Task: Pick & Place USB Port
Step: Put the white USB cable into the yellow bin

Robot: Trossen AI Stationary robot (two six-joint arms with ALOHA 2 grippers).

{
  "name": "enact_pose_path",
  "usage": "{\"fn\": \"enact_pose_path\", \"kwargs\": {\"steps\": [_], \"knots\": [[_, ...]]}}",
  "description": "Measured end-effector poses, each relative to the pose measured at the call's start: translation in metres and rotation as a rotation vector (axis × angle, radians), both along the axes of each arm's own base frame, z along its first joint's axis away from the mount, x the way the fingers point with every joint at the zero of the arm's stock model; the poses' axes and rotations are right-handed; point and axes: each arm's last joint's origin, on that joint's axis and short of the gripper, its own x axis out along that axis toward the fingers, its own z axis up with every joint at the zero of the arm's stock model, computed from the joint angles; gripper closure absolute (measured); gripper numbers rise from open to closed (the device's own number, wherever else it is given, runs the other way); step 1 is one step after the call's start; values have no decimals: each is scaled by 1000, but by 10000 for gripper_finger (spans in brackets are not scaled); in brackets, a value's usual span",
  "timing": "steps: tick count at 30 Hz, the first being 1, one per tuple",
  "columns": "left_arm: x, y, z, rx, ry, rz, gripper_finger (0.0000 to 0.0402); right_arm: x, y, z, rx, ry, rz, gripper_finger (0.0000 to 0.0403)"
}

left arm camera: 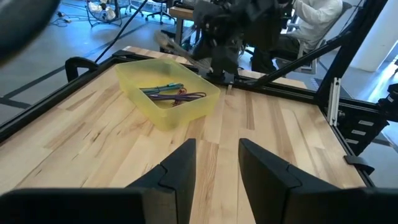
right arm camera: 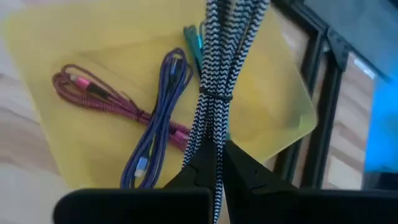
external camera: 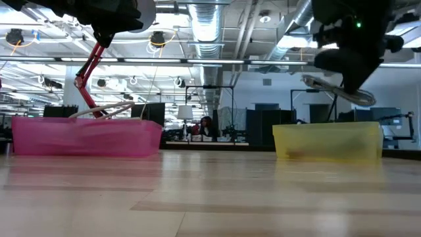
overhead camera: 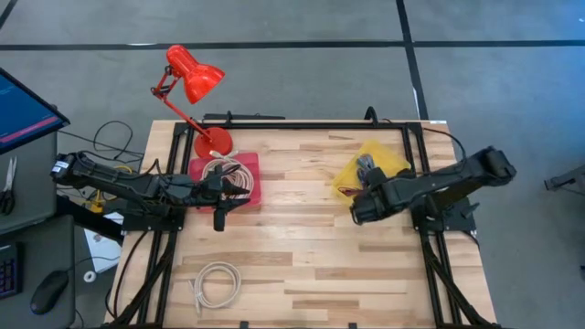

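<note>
My right gripper (right arm camera: 216,155) is shut on a black-and-white braided cable bundle (right arm camera: 219,68) and holds it over the yellow tray (overhead camera: 388,157). A red cable (right arm camera: 93,93), a purple cable (right arm camera: 158,124) and a teal cable (right arm camera: 194,43) lie on that tray's floor. In the low view the bundle (external camera: 339,89) hangs above the yellow tray (external camera: 327,141). My left gripper (left arm camera: 217,165) is open, touches nothing and stands at the pink tray (overhead camera: 245,187), which holds a pale coiled cable (overhead camera: 226,171). My right gripper pinches the braided bundle (right arm camera: 210,138) between its two fingers, a short way below the tie band (right arm camera: 214,95). Several folded strands run along the fingers and out past their tips. The bundle is lifted clear, above the yellow tray.
A white coiled cable (overhead camera: 216,283) lies on the bare wood near the table's near left corner. A red desk lamp (overhead camera: 190,78) stands at the far left, behind the pink tray (external camera: 85,137). Black frame rails (overhead camera: 302,123) run along the table's edges.
</note>
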Motion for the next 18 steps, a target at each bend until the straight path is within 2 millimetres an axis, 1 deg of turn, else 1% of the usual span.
{"fn": "enact_pose_path", "kwargs": {"steps": [4,11,18], "knots": [[0,0,0,0,1,0,282,-5,-11,-15,25,-22,-20,403],[0,0,0,0,1,-1,282,-7,-31,-39,87,-146,-21,403],[0,0,0,0,1,0,282,-10,-47,-64,189,-174,-50,403]]}}
